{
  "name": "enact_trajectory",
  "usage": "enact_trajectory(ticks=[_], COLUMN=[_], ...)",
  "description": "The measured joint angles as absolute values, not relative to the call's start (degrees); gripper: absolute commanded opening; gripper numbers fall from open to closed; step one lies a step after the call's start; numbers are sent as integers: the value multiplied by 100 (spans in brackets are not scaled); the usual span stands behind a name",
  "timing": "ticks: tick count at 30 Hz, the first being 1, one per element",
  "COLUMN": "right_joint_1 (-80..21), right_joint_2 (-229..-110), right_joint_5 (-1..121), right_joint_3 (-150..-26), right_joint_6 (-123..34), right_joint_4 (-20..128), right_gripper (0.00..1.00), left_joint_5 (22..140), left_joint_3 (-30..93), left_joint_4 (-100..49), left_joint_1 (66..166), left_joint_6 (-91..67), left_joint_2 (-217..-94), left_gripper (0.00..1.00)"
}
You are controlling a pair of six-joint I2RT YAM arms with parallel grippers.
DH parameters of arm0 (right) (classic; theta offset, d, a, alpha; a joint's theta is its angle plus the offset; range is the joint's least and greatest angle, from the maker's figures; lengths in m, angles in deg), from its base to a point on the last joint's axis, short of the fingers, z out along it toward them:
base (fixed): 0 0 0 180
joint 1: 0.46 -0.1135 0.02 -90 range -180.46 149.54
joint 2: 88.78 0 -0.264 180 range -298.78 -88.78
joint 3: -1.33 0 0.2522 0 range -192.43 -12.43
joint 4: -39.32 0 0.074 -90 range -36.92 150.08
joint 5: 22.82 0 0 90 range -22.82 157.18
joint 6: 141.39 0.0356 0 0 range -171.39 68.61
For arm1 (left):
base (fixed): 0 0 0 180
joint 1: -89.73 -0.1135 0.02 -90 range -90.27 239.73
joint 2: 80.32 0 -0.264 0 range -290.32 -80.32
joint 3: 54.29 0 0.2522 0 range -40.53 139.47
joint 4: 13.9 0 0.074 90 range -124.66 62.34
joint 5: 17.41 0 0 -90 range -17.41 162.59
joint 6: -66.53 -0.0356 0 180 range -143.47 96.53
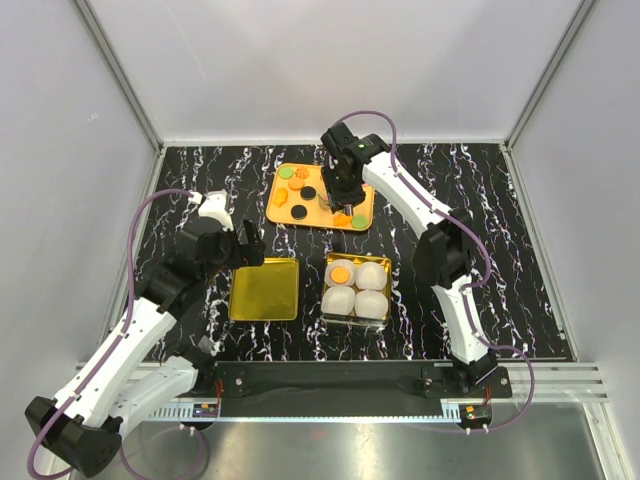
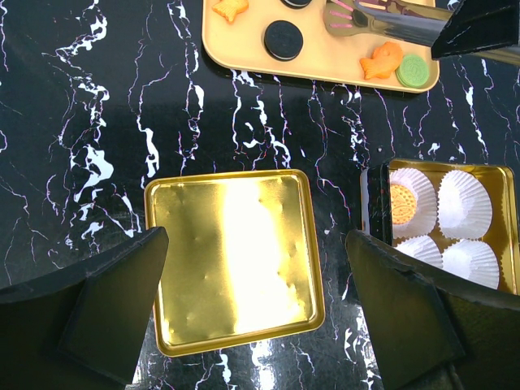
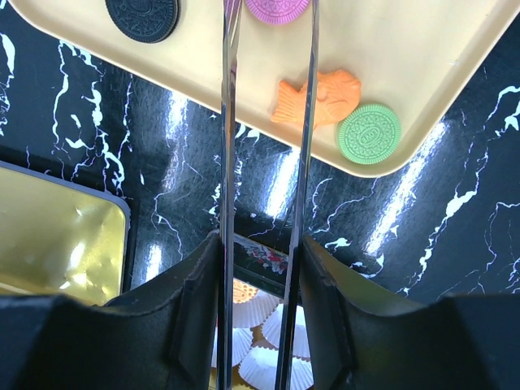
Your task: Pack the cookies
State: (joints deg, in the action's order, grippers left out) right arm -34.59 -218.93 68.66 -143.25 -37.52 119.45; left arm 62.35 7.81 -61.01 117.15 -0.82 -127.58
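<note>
Cookies lie on an orange tray (image 1: 322, 208): a black one (image 1: 309, 192), an orange fish (image 1: 342, 219) and a green one (image 1: 359, 216). My right gripper (image 1: 343, 190) is shut on metal tongs (image 3: 230, 122) above the tray. The tong tips stand on either side of a pink cookie (image 3: 278, 8); I cannot tell whether they pinch it. The fish (image 3: 318, 97) and green cookie (image 3: 369, 134) lie just right of the tongs. One orange cookie (image 1: 341, 273) sits in a paper cup in the gold box (image 1: 357, 322). My left gripper (image 1: 247, 247) is open and empty above the gold lid (image 2: 231, 260).
The gold lid (image 1: 265, 289) lies flat left of the box. The box holds several white paper cups (image 2: 465, 203). More cookies sit at the tray's far left (image 1: 286, 172). White walls close in the black marbled table (image 1: 470, 180).
</note>
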Motion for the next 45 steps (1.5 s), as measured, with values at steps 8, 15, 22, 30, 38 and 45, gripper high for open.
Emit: enact_trajectory(ticks=[8,15,22,30,38,45], right_joint_1=[-3459,-3459,-3459,-3459,-3462,-3556], right_joint_2=[-21886,-21718,-21294,-20089,-18566,-17202], right_joint_5=[6927,6929,6925,6848,6658,6645], right_joint_3=[-14325,-14258,-14021,-12741,-11361,-10076], right_joint_6=[-3752,-3750,-3743,-3651,-3525,-3313], right_joint_4=[11945,11941,11893,11738,11663,11740], right_gripper=[47,47,47,47,47,47], left_joint_5=[6235,6235,6237,6244,6277,6301], left_joint_3=[781,781,781,781,781,781], left_joint_4=[-6103,-6103,-6101,-6101,-6101,-6101], left_joint_1=[11715,11715,11715,11715,11715,11715], left_joint_6=[-82,-82,-82,-82,-82,-82], left_joint_2=[-12758,-12758,-12758,-12758,-12760,-12763], left_gripper=[99,99,99,99,99,99])
